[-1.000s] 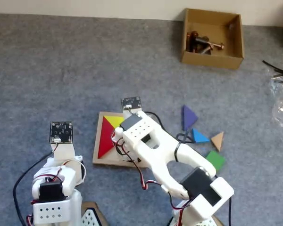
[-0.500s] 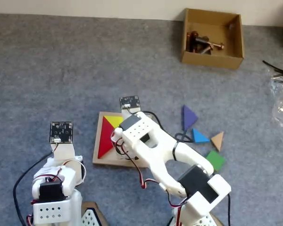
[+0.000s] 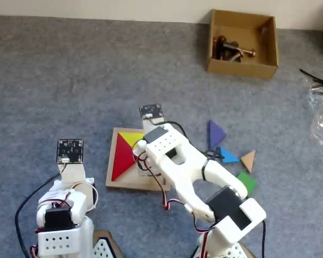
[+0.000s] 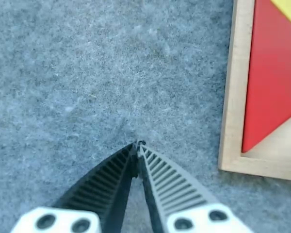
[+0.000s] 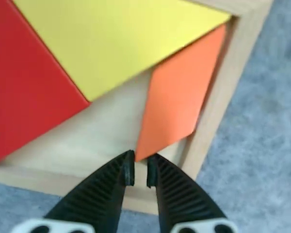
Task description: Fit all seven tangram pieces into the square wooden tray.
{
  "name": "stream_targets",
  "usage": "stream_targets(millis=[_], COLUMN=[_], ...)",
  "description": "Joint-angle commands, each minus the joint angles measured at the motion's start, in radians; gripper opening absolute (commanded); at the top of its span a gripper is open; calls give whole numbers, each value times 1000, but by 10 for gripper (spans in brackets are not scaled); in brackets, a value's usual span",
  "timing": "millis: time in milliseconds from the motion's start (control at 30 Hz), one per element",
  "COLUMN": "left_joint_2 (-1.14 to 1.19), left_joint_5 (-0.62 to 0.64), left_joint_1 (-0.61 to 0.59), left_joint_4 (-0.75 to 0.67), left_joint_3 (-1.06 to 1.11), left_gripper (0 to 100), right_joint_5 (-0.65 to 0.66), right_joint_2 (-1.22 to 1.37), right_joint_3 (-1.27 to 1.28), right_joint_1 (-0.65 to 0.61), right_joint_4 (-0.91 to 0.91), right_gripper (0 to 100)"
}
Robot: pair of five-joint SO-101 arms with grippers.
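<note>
Two grippers: right gripper (image 5: 139,167) hangs over the tray (image 5: 227,82), fingers slightly apart; left gripper (image 4: 137,148) beside the tray, fingers pressed together.

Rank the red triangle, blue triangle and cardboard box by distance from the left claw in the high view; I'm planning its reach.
1. red triangle, in the tray beside the left claw.
2. blue triangle, loose, past the tray's other side.
3. cardboard box, far back on the right.
</note>
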Motion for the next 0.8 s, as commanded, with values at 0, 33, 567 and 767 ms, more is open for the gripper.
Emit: stream_targets(millis=[0,33,567,767], left_joint_2=[7,7,7,7], left_joint_5=[2,2,2,2], left_joint_1=[-8,-8,-8,-8], left_joint_4=[8,8,8,8], left_joint_3=[21,21,21,21], left_gripper=[5,5,5,5], right_joint_5=[21,21,23,23], right_joint_2=[-10,-10,-13,-16], right_joint_3=[-16,-16,-68,-73], right_joint_1=[21,21,107,101], right_joint_4=[-36,-48,-90,-88], right_gripper=[44,44,44,44])
